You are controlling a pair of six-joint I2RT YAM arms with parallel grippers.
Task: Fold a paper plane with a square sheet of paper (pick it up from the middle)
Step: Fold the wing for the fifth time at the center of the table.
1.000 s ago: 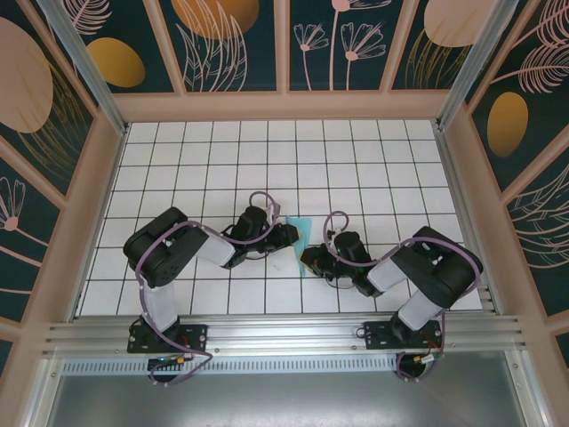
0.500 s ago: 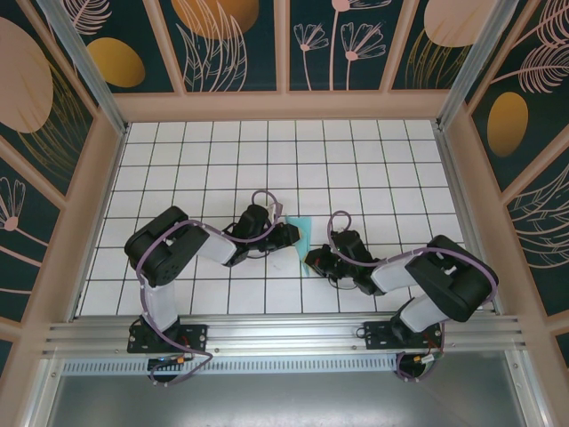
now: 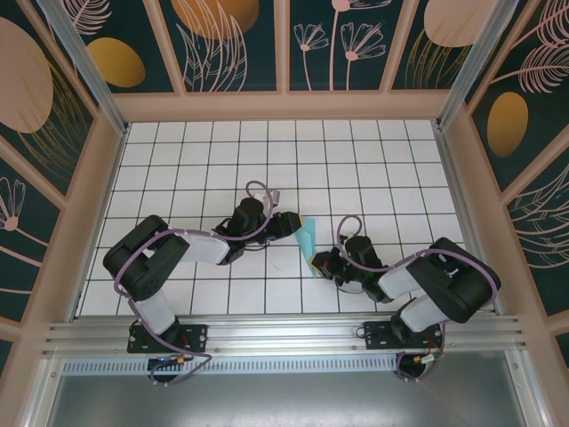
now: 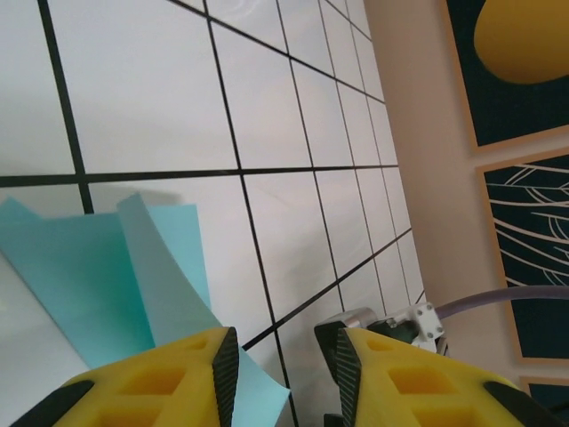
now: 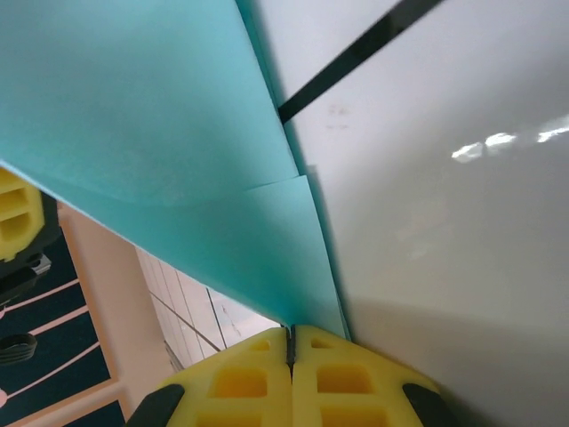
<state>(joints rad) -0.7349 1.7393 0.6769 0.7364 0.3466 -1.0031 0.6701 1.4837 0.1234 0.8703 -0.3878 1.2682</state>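
Four yellow fingers [image 4: 151, 391], one turquoise sheet [image 4: 80, 267]

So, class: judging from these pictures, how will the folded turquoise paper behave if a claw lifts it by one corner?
Probably floppy: the turquoise paper bends in a curve where the right claw pinches its corner. Likely very light: it looks thin, with an edge curling upward. It may slide easily if pushed, since the table looks glossy.

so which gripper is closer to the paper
Right. The right gripper is shut on the paper's near tip, holding it. The left gripper stands open at the paper's left side, close beside it but not clamping it.
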